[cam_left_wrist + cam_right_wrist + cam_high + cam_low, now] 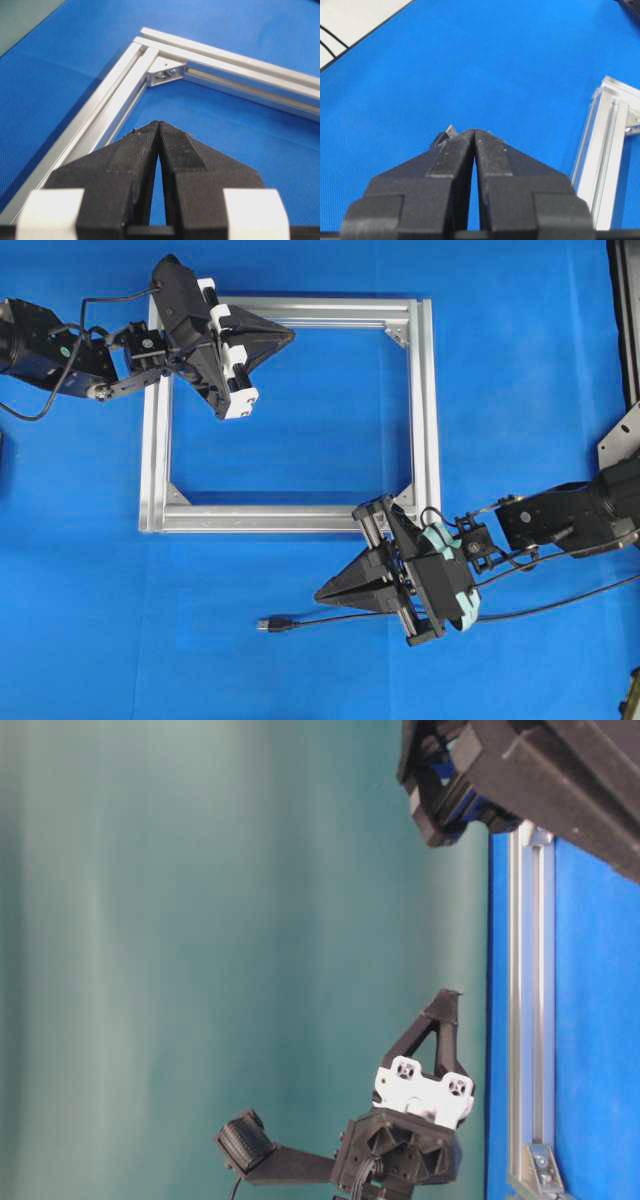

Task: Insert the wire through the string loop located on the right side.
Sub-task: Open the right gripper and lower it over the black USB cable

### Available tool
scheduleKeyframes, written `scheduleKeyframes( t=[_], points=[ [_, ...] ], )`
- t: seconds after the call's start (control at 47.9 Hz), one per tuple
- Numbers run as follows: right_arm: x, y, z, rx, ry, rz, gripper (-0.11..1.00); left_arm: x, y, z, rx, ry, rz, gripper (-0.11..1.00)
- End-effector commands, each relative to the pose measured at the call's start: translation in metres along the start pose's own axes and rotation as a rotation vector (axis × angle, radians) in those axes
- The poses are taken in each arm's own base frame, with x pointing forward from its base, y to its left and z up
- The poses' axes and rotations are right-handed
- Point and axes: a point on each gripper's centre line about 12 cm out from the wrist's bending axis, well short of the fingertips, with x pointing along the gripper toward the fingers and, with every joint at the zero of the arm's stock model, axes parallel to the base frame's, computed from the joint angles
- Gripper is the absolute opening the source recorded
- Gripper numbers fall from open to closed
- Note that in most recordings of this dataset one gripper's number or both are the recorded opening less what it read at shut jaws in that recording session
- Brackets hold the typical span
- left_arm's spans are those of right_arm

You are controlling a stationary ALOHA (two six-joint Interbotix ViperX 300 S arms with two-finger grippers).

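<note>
Overhead view: the wire lies flat on the blue tabletop, outside the aluminium frame, below its lower bar.
Plug end: the plug points left, just beyond the right claw's tips.
Long axis: roughly left to right, running under the right claw.
Nearer arm: right; the left claw sits over the frame's far top corner, well apart.
Claws: both pressed closed, gripping nothing.
String loop: cannot be made out in any view.

Robot lab bench: blue mat, aluminium frame (two arms).
</note>
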Motion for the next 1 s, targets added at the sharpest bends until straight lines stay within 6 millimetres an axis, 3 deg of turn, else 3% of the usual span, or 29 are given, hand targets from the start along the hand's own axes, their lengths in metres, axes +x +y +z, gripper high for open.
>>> scheduleKeyframes(
  t=[0.0,0.104,0.313,0.543,0.669,0.899,0.982],
  points=[
    [-0.001,0.01,0.028,-0.003,-0.075,0.023,0.0,-0.002,0.0,0.017,0.018,-0.032,-0.012,0.0],
    [-0.002,0.015,0.033,-0.003,-0.067,0.035,-0.05,-0.004,0.003,0.015,0.016,-0.021,-0.004,0.0],
    [0.0,0.025,0.038,0.046,-0.025,0.051,-0.05,-0.004,0.004,0.015,0.016,-0.021,-0.003,0.0],
    [0.0,0.027,0.036,0.109,-0.004,0.056,0.01,-0.003,0.003,0.016,0.016,-0.025,-0.005,0.0],
    [0.0,0.026,0.036,0.129,-0.004,0.045,0.2,-0.003,0.003,0.016,0.016,-0.025,-0.005,0.0],
    [0.0,0.022,0.031,0.168,0.036,0.01,0.87,-0.004,0.003,0.016,0.017,-0.024,-0.005,0.0],
    [0.001,0.022,0.029,0.178,0.042,0.004,0.89,-0.004,0.003,0.016,0.017,-0.024,-0.005,0.0]
  ],
)
